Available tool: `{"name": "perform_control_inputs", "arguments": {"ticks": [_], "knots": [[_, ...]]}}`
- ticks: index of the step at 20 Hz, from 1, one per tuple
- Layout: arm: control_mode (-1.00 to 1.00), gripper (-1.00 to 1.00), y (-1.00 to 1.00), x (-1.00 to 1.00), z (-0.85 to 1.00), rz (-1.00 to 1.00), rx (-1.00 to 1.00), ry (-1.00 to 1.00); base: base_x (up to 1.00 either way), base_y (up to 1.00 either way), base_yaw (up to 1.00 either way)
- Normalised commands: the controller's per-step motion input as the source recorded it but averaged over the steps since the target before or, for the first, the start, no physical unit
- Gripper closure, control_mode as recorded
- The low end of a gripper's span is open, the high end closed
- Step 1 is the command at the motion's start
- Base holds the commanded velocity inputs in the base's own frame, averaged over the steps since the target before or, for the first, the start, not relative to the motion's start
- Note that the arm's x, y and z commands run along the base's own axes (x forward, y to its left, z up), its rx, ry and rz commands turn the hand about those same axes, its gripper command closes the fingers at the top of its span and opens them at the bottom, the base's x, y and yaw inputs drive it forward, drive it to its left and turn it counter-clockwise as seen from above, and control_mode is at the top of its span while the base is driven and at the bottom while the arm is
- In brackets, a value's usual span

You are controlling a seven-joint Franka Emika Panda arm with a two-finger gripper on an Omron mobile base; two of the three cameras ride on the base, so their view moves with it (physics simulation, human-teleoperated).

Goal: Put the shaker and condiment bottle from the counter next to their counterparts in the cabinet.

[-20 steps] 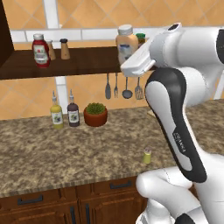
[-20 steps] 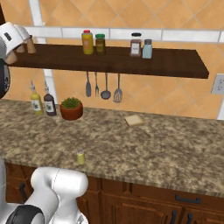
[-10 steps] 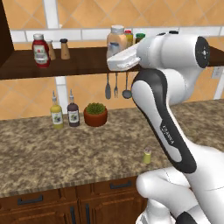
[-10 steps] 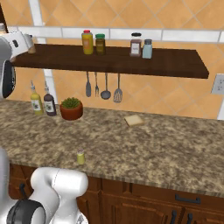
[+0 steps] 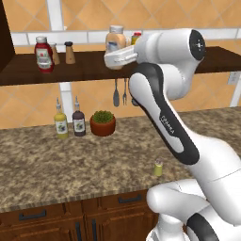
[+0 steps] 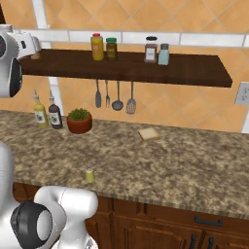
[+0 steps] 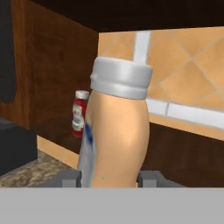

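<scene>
The gripper (image 7: 109, 178) is closed on the condiment bottle (image 7: 116, 131); in the hand view its two fingers press the lower body of the bottle from both sides, and the white cap is on top. In the left base view the condiment bottle (image 5: 115, 44) is high up at the level of the cabinet (image 5: 28, 70), well to the right of the red ketchup bottle (image 5: 43, 54), which stands near the left end of the board. Whether its bottom already touches the board I cannot tell.

The step in hand, as I judge it, is to bring the bottle along the shelf and set it beside the ketchup bottle. To do it well, the bottle should travel upright, a little above the board, so its bottom does not scrape the wood. Between it and the ketchup bottle stand the pale shaker (image 5: 55, 53) and the dark brown shaker (image 5: 69, 52), just to the right of the ketchup bottle. The arm must not sweep through them; a free place near them is safer. The fingers should open only when the bottom rests flat on the board, then pull straight back.

The shaker (image 5: 158, 167) stands on the counter (image 5: 47, 164), far below and to the right of the ketchup bottle, not yet moved.
</scene>
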Motion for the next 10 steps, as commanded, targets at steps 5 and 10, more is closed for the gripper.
{"name": "perform_control_inputs", "arguments": {"ticks": [5, 10], "knots": [[-1.00, 1.00, 0.41, 0.00, -0.07, 0.04, 0.02, -0.03, 0.00, 0.00, 0.00], [-1.00, 1.00, 0.32, 0.09, -0.13, 0.05, 0.06, -0.01, 0.00, 0.00, 0.00]]}}
